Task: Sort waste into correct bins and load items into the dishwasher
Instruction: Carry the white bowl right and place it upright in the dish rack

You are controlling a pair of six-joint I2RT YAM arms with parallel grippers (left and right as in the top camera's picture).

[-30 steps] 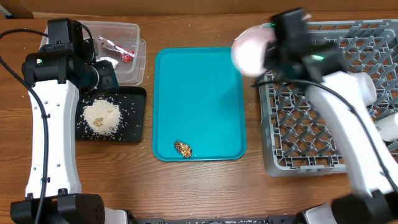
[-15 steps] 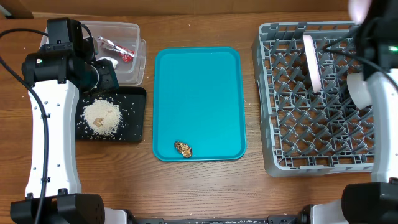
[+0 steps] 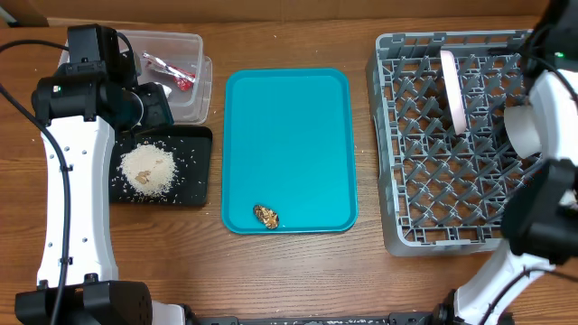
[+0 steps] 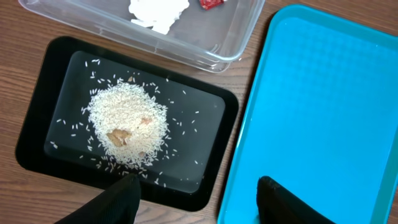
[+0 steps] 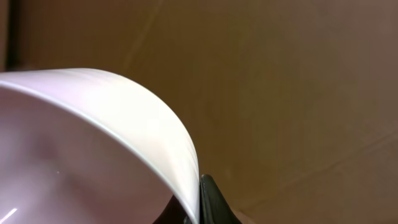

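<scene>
My right gripper (image 5: 199, 202) is shut on the rim of a pale pink bowl (image 5: 93, 130), which fills the right wrist view against a brown wall. The bowl does not show overhead, where only the right arm (image 3: 542, 117) shows over the grey dish rack (image 3: 406, 208). The rack holds an upright white plate (image 3: 451, 90) and a white cup (image 3: 521, 131). My left gripper (image 4: 198, 190) is open and empty above the black tray (image 4: 37, 124) with its pile of rice (image 4: 127, 121). The clear tub (image 4: 239, 37) holds a tissue (image 4: 158, 11) and a red wrapper (image 3: 172, 74). Chopsticks are out of view.
A teal serving tray (image 3: 289, 126) lies in the middle with a small brown food scrap (image 3: 265, 215) near its front edge. A few rice grains (image 3: 115, 181) lie scattered in the black tray. The rack fills the table's right side.
The right arm has swung with the bowl from over the teal tray's back right corner to the far right behind the rack; the bowl has left the overhead view. The left arm has not moved.
</scene>
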